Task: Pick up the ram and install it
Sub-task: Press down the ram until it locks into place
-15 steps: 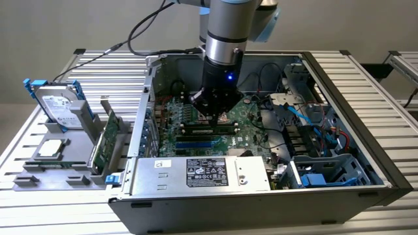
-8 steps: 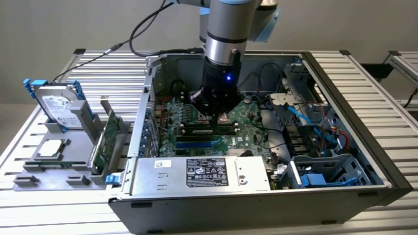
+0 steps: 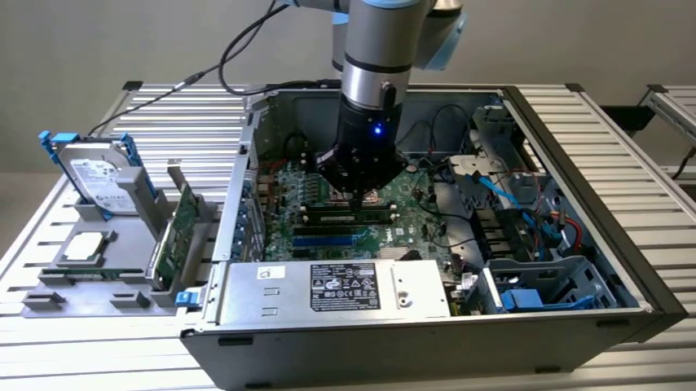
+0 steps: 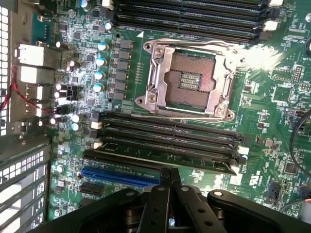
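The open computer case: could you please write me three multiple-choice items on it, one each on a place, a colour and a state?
1. Where does the silver hard drive stand?
A. on the motherboard
B. on the grey rack, at the exterior view's left of the case
C. in the robot's grasp

2. What colour is the long slot beside the memory slots?
A. blue
B. red
C. white

3. How do the fingers of the tool stand?
A. spread wide
B. clamped on a cable
C. shut together

Answers: B, the drive stands upright outside the case wall; A, the slot is blue next to the black memory slots; C, the fingers meet with no gap in the wrist view.
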### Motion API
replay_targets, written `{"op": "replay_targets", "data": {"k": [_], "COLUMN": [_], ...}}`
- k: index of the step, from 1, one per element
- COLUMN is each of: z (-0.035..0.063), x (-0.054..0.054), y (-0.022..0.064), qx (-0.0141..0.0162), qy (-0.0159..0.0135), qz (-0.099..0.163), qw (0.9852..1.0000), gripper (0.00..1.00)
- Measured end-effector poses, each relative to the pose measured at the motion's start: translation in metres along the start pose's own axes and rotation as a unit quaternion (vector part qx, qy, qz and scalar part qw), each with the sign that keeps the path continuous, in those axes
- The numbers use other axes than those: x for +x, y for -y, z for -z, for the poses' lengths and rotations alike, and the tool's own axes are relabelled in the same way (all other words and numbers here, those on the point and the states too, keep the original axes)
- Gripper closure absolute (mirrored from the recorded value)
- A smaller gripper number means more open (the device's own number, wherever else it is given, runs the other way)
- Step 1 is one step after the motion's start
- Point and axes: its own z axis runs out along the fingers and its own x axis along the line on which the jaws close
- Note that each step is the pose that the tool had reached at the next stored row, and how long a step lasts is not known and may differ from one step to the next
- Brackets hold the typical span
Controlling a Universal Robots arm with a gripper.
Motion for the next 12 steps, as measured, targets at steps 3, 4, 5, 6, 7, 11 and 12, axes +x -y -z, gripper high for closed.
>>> {"op": "replay_targets", "data": {"k": [3,4,5,6,7,11,12], "z": [-0.0004,-0.0004,-0.0004,-0.0004,-0.0004,-0.0005,-0.0005], "x": [0.0,0.0,0.0,0.0,0.0,0.0,0.0], "y": [0.0,0.0,0.0,0.0,0.0,0.0,0.0], "qx": [-0.0006,-0.0009,-0.001,-0.001,-0.0011,-0.0011,-0.0011], "qy": [0.0012,0.001,0.001,0.001,0.001,0.001,0.001], "qz": [-0.018,-0.023,-0.024,-0.024,-0.024,-0.024,-0.024], "qw": [0.9998,0.9997,0.9997,0.9997,0.9997,0.9997,0.9997], "gripper": [0.89,0.89,0.89,0.89,0.89,0.89,0.89]}}
